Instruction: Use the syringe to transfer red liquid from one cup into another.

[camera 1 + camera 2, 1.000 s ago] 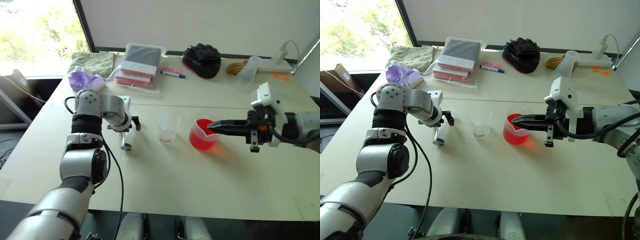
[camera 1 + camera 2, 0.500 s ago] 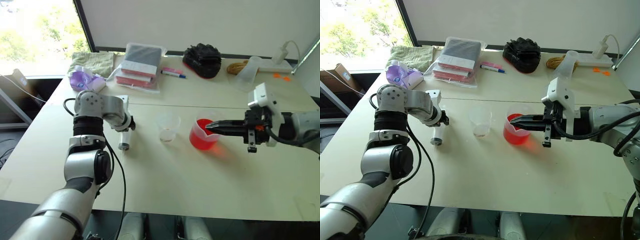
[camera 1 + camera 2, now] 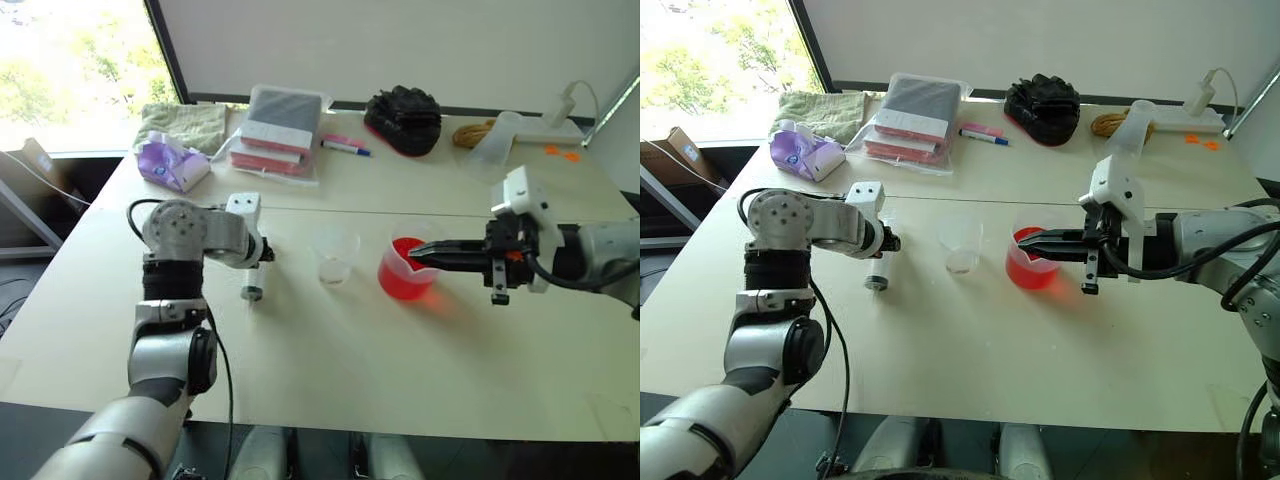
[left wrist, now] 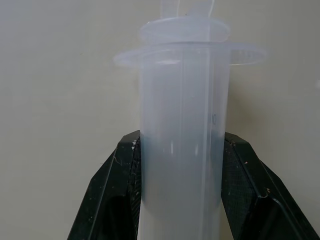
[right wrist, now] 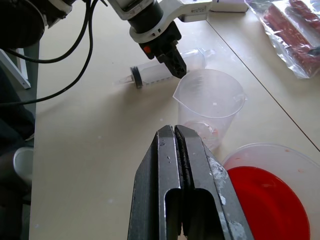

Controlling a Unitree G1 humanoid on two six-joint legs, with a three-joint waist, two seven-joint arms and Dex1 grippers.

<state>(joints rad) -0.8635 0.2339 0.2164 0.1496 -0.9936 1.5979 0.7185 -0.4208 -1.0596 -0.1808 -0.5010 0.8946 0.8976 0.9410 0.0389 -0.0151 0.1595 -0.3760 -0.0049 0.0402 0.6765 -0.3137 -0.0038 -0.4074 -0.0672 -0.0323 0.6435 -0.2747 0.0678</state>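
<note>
The clear syringe [image 3: 250, 284] lies low on the table, left of the cups, and its barrel [image 4: 182, 125] sits between my left gripper's black fingers. My left gripper [image 3: 262, 256] is shut on the barrel, both pads pressed to its sides. The small clear cup [image 3: 335, 256] stands empty in the middle. To its right is the wider beaker [image 3: 392, 262] holding the red liquid [image 3: 404, 282]. My right gripper [image 3: 416, 254] is shut with nothing in it, and its tip hangs just over the beaker's rim. In the right wrist view, the cup [image 5: 210, 100] stands past its fingertips.
At the back of the table are a plastic bag of books [image 3: 280, 130], a marker [image 3: 346, 149], a black bundle [image 3: 403, 120], a coil of rope [image 3: 474, 133] and a white power strip [image 3: 560, 126]. A purple packet [image 3: 170, 163] and a green towel [image 3: 185, 125] lie back left.
My left gripper has shut on the syringe barrel and its wrist has turned, shifting the syringe slightly. The right gripper and both cups have not moved.
</note>
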